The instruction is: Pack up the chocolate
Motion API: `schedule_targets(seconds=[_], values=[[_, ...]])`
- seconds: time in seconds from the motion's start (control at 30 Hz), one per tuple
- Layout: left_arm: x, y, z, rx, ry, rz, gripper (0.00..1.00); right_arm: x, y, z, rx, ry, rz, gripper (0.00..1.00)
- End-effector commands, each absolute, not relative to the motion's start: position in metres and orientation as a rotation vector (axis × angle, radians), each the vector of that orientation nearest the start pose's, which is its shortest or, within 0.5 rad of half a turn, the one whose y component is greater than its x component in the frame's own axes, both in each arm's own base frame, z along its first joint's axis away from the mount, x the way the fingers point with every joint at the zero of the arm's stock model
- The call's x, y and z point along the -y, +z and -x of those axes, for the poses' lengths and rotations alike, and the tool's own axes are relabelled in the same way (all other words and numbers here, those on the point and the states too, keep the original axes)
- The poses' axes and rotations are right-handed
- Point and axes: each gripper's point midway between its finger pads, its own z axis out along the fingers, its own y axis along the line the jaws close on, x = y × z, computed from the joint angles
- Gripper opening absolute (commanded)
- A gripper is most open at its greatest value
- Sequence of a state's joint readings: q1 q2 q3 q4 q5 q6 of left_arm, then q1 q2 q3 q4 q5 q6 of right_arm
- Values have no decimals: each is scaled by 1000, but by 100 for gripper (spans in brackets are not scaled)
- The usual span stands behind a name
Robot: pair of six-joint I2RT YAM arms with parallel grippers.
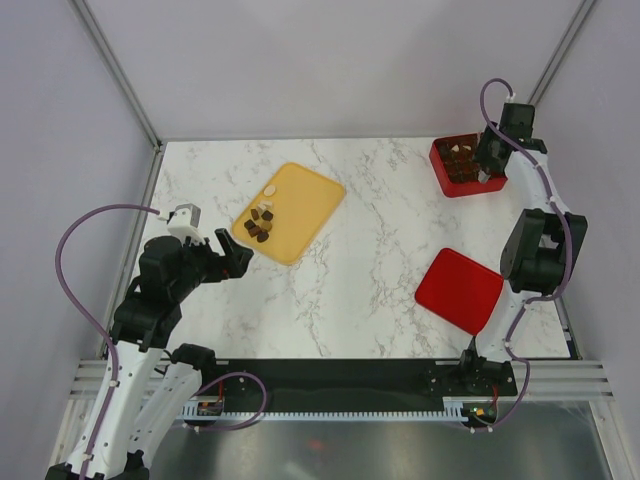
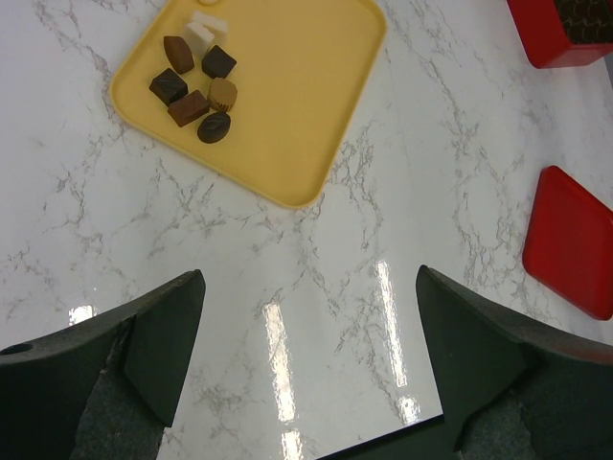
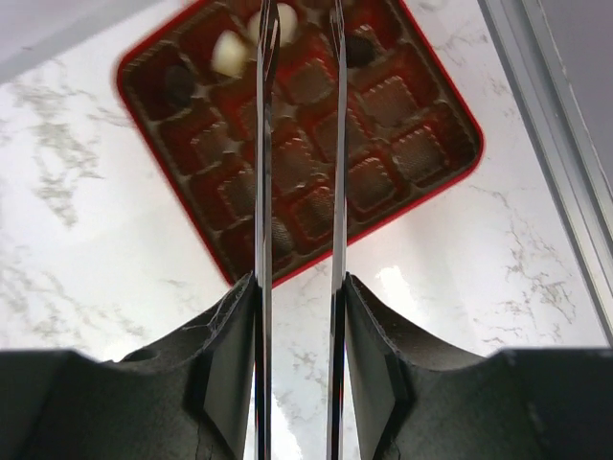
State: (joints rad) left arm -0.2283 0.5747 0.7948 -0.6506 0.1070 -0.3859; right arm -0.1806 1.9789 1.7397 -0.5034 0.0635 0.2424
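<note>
Several chocolates (image 1: 261, 223), dark brown with a few cream ones, lie clustered at the near-left corner of the yellow tray (image 1: 305, 200); the left wrist view shows them (image 2: 196, 81) at its top left. My left gripper (image 1: 237, 252) is open and empty just short of the tray's near corner, over bare table (image 2: 308, 287). My right gripper (image 1: 487, 160) hovers over the red gridded box (image 1: 450, 172). Its thin metal blades (image 3: 300, 38) stand a little apart with nothing seen between them. In the box (image 3: 450, 163) lie cream pieces (image 3: 230, 53) and a few dark pieces (image 3: 177, 84).
The red lid (image 1: 459, 290) lies flat at the near right, also at the right edge of the left wrist view (image 2: 575, 240). Metal frame rails (image 1: 120, 80) border the marble table at the front and sides.
</note>
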Motion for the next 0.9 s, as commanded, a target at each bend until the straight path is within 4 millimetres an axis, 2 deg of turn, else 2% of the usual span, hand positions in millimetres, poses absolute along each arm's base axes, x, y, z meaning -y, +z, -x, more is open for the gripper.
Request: schedule_targets(seconds=[0.0,0.03,0.13,0.17,0.2,0.23,0.27,0.3,0.33,0.4,0.43,0.5,0.53,0.6,0.63,0.7,0.73,0.77,0.83,0.87], values=[[84,236,-222,-1996,-485,84,100,53,221,-522,-2142,56,-392,46],[84,237,-222,-1995,-486,82,100,31,221,-521,-2149,90,-345,46],[83,237,-223,-1993,-482,86,100,-10,221,-511,-2159,163,-245,46],[83,237,-222,-1991,-482,85,100,-44,227,-506,-2154,208,-170,46],[83,238,-222,-1990,-481,86,100,-60,219,-501,-2161,230,-139,46],[83,237,-222,-1990,-479,87,100,-95,218,-493,-2163,286,-56,46],[82,238,-222,-1986,-479,89,100,-117,214,-481,-2166,347,10,46],[82,237,-222,-1988,-477,89,100,-135,217,-477,-2145,377,54,46],[82,238,-222,-1986,-478,90,100,-164,218,-467,-2140,413,121,46],[82,238,-222,-1986,-479,89,100,-193,217,-452,-2121,459,200,46],[82,238,-222,-1985,-479,90,100,-218,216,-439,-2114,491,265,46],[82,238,-222,-1985,-479,90,100,-240,212,-426,-2109,516,327,46],[82,238,-222,-1986,-477,92,100,-258,211,-416,-2104,543,371,47],[82,238,-222,-1986,-478,90,100,-276,204,-406,-2090,574,418,48],[82,239,-222,-1983,-479,90,100,-293,196,-397,-2096,599,460,48],[82,238,-222,-1986,-478,91,100,-311,190,-390,-2088,628,502,49],[82,238,-222,-1988,-479,90,100,-325,178,-383,-2104,638,545,49],[82,238,-222,-1985,-478,89,100,-335,179,-382,-2096,644,567,49],[82,238,-222,-1988,-477,89,100,-351,166,-376,-2108,636,618,49],[82,238,-222,-1988,-478,91,100,-357,166,-375,-2102,634,629,49]])
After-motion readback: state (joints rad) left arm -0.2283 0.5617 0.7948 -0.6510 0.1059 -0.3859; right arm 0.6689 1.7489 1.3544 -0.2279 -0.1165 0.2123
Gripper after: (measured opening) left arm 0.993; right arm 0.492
